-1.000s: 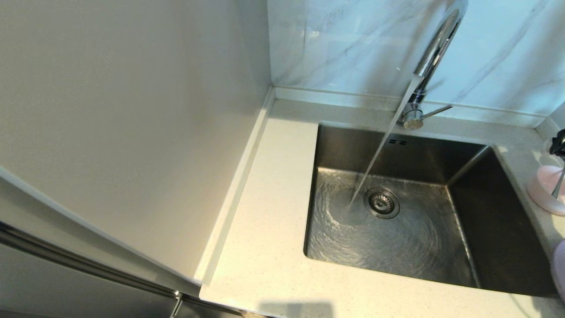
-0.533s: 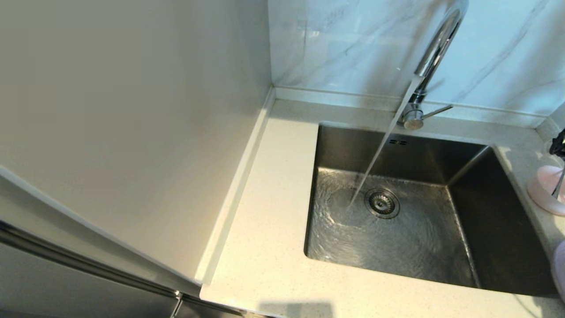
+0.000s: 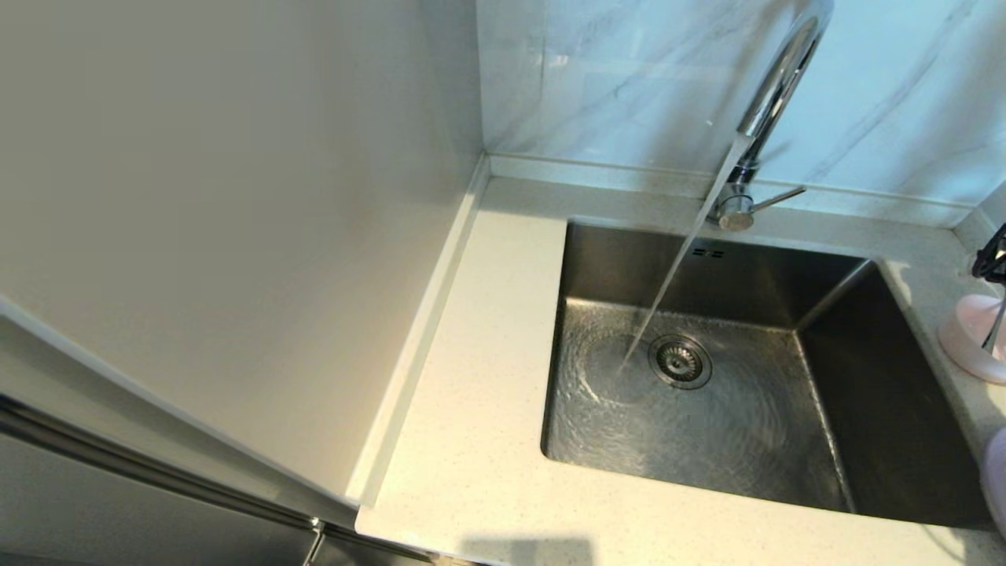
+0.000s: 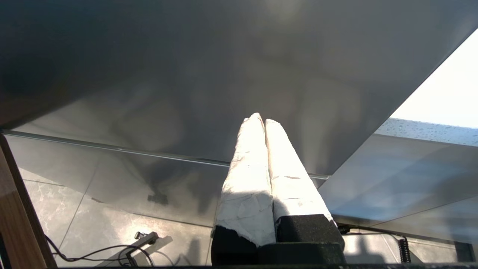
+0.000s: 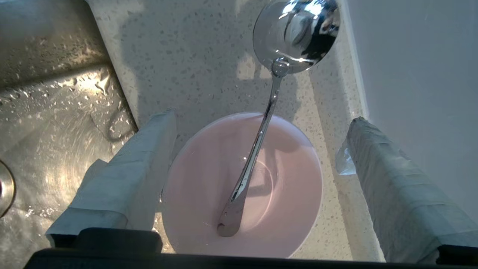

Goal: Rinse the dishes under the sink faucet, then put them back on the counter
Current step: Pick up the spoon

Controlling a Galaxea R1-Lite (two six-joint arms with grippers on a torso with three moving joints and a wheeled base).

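Comparing this moment with a second before, you would have found almost nothing moved: water ran from the sink faucet (image 3: 774, 94) into the sink (image 3: 731, 424) just the same, and only the dark tip of the right arm at the far right edge of the head view sat a touch lower above the pink bowl (image 5: 244, 186). That small drop suggests the bowl and spoon (image 5: 261, 123) were still on the counter (image 5: 209, 63) and your right gripper (image 5: 261, 164) was coming down to them. Its fingers stood wide apart on either side of the bowl, holding nothing. The spoon's handle end rested in the bowl's bottom and its long axis leaned out over the rim, round head pointing away from the wrist, above the counter. The lavender plate (image 3: 996, 479) showed only as a sliver (right edge, head view). Your left gripper (image 4: 263, 123) stayed parked low beside a cabinet, fingers pressed together, empty.
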